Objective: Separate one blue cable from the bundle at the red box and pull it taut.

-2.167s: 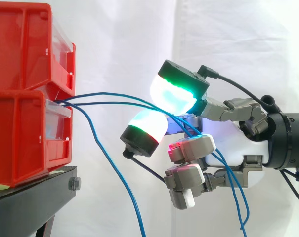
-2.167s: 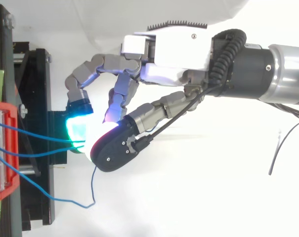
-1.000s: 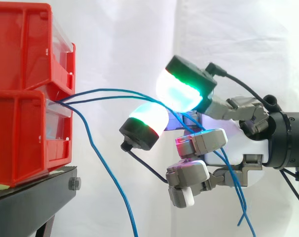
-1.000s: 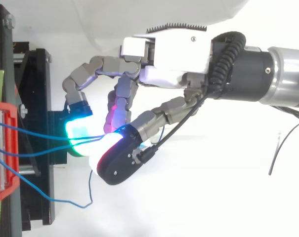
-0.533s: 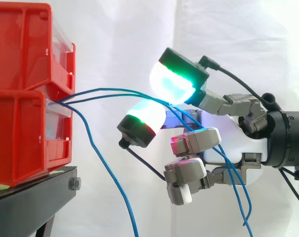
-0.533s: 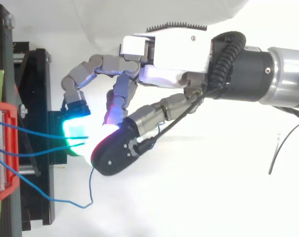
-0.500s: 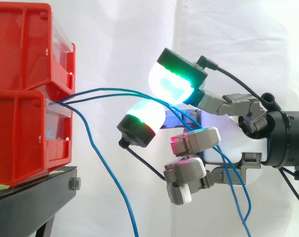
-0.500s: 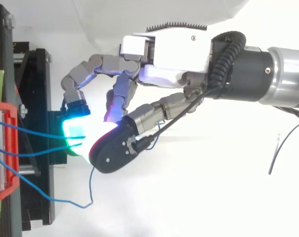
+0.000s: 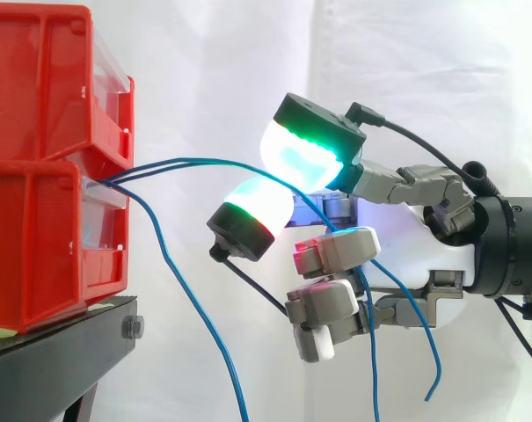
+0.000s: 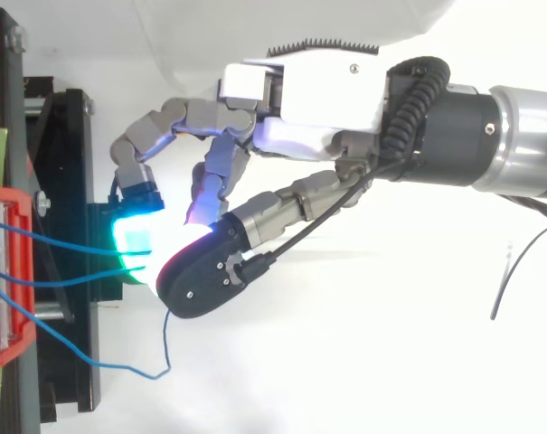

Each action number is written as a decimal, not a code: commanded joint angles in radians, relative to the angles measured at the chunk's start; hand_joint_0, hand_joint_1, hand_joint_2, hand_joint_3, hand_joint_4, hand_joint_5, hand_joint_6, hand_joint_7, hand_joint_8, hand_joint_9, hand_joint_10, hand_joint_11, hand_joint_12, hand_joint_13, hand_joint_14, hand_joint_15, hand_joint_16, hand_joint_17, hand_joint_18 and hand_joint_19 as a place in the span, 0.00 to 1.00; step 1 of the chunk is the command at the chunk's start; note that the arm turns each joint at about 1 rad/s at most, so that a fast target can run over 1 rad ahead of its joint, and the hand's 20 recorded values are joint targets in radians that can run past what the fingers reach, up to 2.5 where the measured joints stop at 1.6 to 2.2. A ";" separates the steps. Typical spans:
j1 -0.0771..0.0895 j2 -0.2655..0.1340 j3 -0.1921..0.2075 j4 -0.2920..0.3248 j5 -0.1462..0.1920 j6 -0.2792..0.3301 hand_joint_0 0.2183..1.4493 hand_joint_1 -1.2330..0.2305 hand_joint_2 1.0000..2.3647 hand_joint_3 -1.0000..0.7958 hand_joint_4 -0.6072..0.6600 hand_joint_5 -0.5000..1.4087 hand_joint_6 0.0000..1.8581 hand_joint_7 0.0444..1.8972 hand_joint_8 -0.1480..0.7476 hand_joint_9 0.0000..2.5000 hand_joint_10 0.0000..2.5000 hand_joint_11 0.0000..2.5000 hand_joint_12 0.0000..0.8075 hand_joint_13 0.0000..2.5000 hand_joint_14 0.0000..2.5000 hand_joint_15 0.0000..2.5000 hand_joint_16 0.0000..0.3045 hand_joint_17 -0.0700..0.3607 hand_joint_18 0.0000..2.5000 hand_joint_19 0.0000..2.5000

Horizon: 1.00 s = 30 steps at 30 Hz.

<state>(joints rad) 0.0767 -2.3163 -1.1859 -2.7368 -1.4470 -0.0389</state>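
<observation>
Blue, all three of them: the cables (image 9: 195, 162) leave the slot of the red box (image 9: 37, 246) just ahead of my fingertips. Two of them arch up and over into my hand (image 9: 415, 244). My fingers are curled, and two glowing pads (image 9: 296, 156) sit pressed close together with that pair running between them. From above, the pair (image 10: 65, 240) disappears right where the pads (image 10: 137, 246) meet. Behind the pinch both lines cross my palm and dangle with loose ends below it. The third cable (image 9: 182, 281) drops from the box and passes underneath my hand, clear of every finger, down past the black stand (image 9: 63, 343).

By my reckoning the job is barely half begun. I have a hold at the bundle, and one strand is already out of it. But I seem to hold two cables where I want one. I cannot tell whether both are truly clamped or one merely lies alongside. Neither is tight, as both bow in a slack curve between the box and my pads. What is left is to shed one, keep the other, and draw back from the box until that line runs straight.
</observation>
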 commanded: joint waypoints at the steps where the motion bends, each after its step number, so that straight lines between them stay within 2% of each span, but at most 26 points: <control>1: 0.000 0.000 0.000 0.000 0.000 -0.001 0.40 0.23 0.00 0.31 0.45 0.18 0.46 0.61 0.45 0.51 0.01 0.55 0.42 0.45 0.01 0.46 0.17 0.44 0.31 0.36; 2: 0.000 0.000 0.000 0.000 0.000 -0.001 0.41 0.23 0.00 0.28 0.45 0.18 0.46 0.61 0.44 0.50 0.01 0.55 0.42 0.44 0.01 0.46 0.17 0.44 0.31 0.35; 9: 0.000 0.000 0.000 0.000 0.000 -0.001 0.37 0.24 0.00 0.28 0.49 0.18 0.46 0.61 0.45 0.50 0.01 0.55 0.42 0.44 0.01 0.45 0.17 0.44 0.31 0.35; 14: 0.000 0.000 0.000 0.000 0.000 -0.001 0.30 0.24 0.00 0.28 0.50 0.19 0.46 0.61 0.45 0.51 0.01 0.55 0.43 0.45 0.01 0.45 0.17 0.44 0.31 0.36; 22: 0.000 0.000 0.000 -0.001 0.000 -0.001 0.18 0.21 0.00 0.28 0.51 0.18 0.46 0.58 0.49 0.48 0.01 0.53 0.51 0.42 0.01 0.43 0.21 0.50 0.31 0.34; 24: 0.000 0.000 0.000 -0.003 0.000 -0.001 0.19 0.25 0.00 0.28 0.52 0.17 0.46 0.56 0.49 0.47 0.01 0.52 0.51 0.41 0.01 0.42 0.21 0.50 0.31 0.34; 26: 0.000 0.000 0.000 -0.003 0.000 0.001 0.22 0.37 0.00 0.28 0.52 0.17 0.46 0.55 0.48 0.46 0.01 0.51 0.48 0.41 0.01 0.42 0.20 0.48 0.30 0.34; 30: 0.000 0.000 0.000 0.000 0.000 -0.001 0.28 0.46 0.00 0.28 0.50 0.17 0.45 0.56 0.46 0.46 0.01 0.52 0.45 0.41 0.01 0.43 0.18 0.45 0.29 0.36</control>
<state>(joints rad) 0.0767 -2.3163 -1.1859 -2.7382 -1.4465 -0.0393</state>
